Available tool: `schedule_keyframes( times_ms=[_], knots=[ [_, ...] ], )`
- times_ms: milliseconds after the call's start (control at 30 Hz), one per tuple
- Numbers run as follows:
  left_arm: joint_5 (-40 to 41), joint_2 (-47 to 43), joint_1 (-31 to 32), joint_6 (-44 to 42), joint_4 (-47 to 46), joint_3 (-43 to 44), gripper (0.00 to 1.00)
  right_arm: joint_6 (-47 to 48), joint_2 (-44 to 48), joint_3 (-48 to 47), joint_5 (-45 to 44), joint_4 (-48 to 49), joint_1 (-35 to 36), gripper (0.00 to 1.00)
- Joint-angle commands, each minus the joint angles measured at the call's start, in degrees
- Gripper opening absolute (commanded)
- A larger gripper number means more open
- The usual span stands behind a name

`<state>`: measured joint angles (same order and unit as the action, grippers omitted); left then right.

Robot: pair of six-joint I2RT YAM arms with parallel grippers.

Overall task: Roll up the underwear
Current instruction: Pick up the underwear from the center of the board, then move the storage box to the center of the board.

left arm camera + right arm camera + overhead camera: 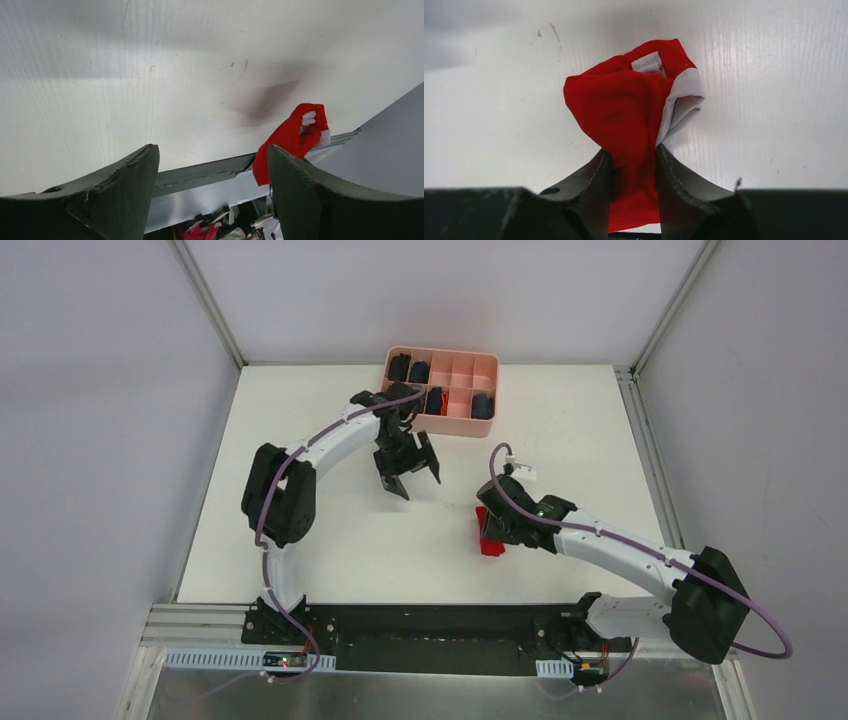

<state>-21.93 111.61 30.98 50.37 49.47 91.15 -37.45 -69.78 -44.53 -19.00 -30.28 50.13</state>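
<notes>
1. Currently the right end effector (633, 156) pinches the underwear (616, 107), bunched, over the near right part of the worktop (330, 440).
2. The left end effector (212, 160) stands wide, empty, well apart.
3. Judged light, limp, stretchy; the white band (684, 95) offers the firmest hold.

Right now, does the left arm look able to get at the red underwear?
Probably yes: the left tool hangs open and empty, with only table between it and the underwear. The right tool, pinching it, crowds one side.

White table (300, 540), plain grey walls (100, 390) left, right, far. Aluminium posts (205, 295) at far corners. Light even, shadows soft.
</notes>
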Motion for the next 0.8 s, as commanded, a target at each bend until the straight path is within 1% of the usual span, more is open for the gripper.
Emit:
schedule_keyframes(
  times_ms=[0, 133, 233, 300, 400, 600, 667, 767],
  knots=[
    [2.9, -1.9, -2.3, -3.5, 4.2, 6.2, 0.80, -0.4, -1.0, -3.9, -4.0, -5.7, 0.1, 0.00],
    [3.7, 0.7, -4.2, -5.8, 7.1, 13.4, 0.80, -0.5, -0.7, -4.8, -2.8, -6.1, -1.9, 0.00],
    [5.1, 3.3, -5.2, -6.9, 8.2, 19.6, 0.79, 0.1, 0.8, -5.1, -1.2, -6.4, -5.3, 0.00],
    [5.4, 5.7, -5.8, -7.7, 8.2, 24.1, 0.79, 0.7, 1.6, -5.7, 0.2, -7.5, -7.8, 0.00],
    [8.1, 10.7, -6.4, -9.8, 8.3, 32.4, 0.76, 2.0, 2.9, -6.9, 0.6, -9.4, -10.9, 0.00],
    [9.7, 19.9, -7.4, -15.9, 7.9, 47.4, 0.66, 3.2, 5.2, -9.6, 2.6, -12.5, -16.1, 0.00],
    [9.1, 21.5, -7.4, -17.7, 6.5, 50.0, 0.62, 3.4, 5.5, -10.4, 3.2, -13.1, -17.0, 0.00],
    [8.6, 22.3, -7.4, -18.8, 3.5, 50.5, 0.59, 3.3, 5.9, -10.6, 3.5, -13.5, -18.0, 0.00]
  ],
)
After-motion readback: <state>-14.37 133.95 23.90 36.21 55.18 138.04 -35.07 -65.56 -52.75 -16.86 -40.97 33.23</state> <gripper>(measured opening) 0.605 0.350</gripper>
